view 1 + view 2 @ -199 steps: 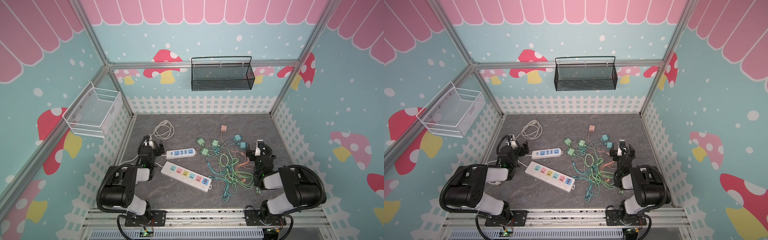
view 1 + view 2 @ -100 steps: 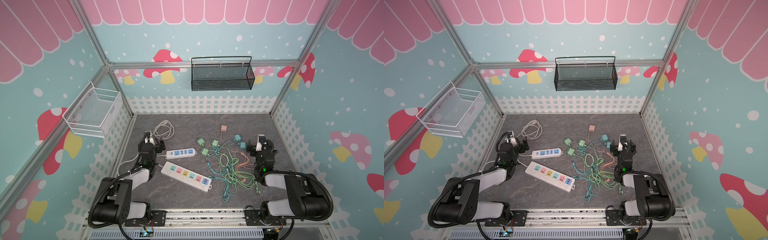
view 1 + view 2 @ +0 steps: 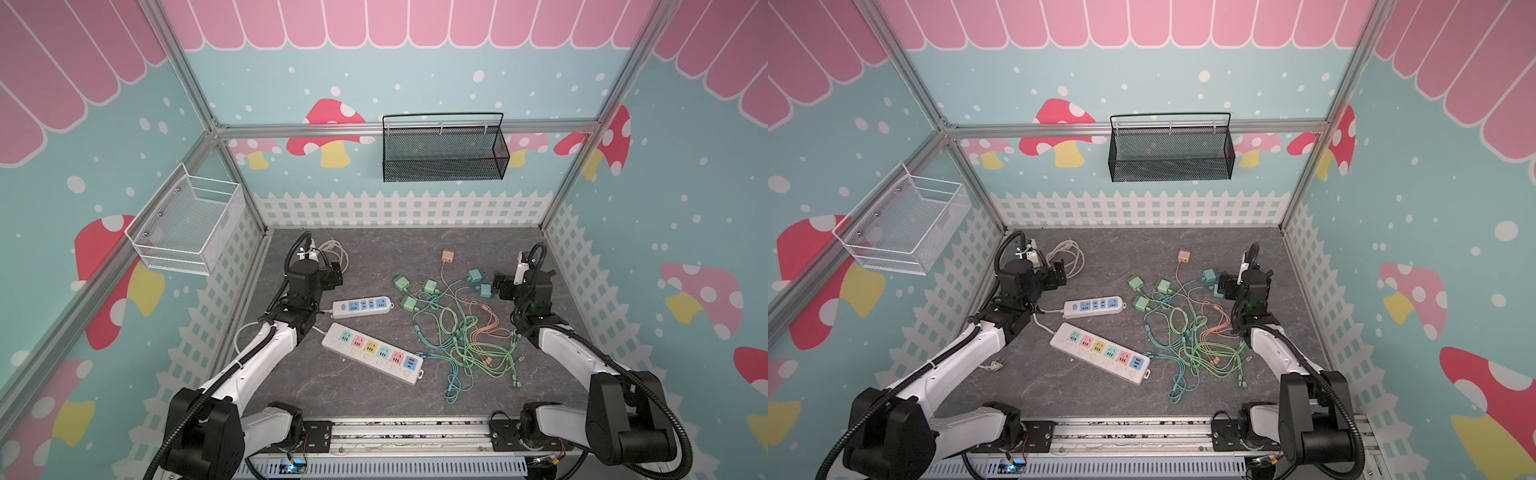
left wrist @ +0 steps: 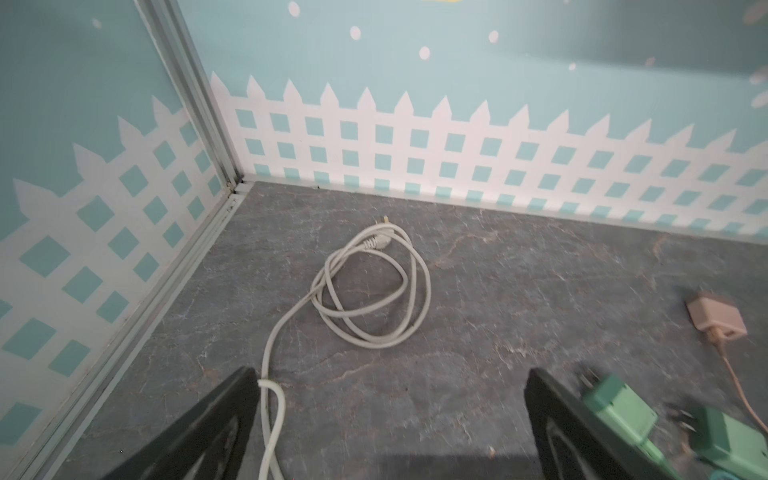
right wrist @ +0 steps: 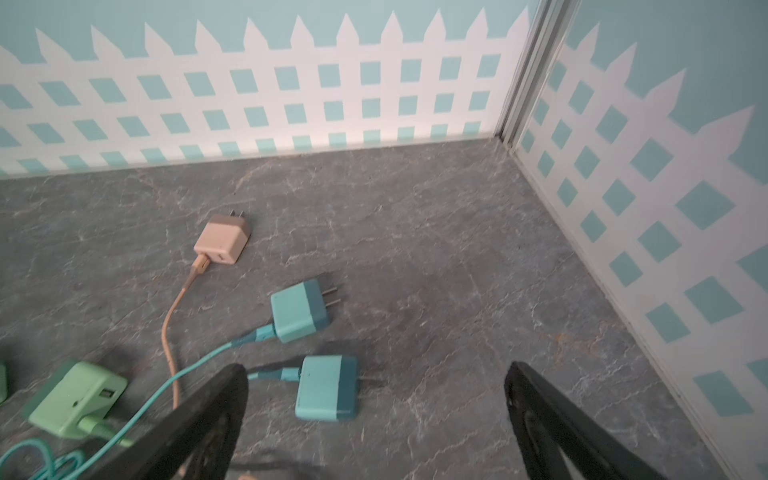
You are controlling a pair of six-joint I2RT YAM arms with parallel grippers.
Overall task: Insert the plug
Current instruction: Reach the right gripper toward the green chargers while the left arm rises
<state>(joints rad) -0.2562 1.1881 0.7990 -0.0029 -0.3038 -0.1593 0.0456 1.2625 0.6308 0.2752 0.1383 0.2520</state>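
Two white plastic power strips: one short blue-socket strip [image 3: 362, 306], one long pastel-socket strip [image 3: 372, 353]. Six cube-shaped charger plugs: three green plugs [image 3: 401, 283], two teal plugs [image 3: 475, 275], one pale pink plug [image 3: 447, 256]. Two wire-mesh wall baskets: one black basket [image 3: 444, 149], one white basket [image 3: 187, 224]. One coiled white cord [image 4: 374, 291]. The tangled thin cables [image 3: 459, 338] overlap too much to count

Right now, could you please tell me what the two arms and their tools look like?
The left arm and right arm have white link shells, black joints and black ribbed cable hoses alongside. The left tool and right tool each have two black tapering fingers. A small green light shows on the right wrist.
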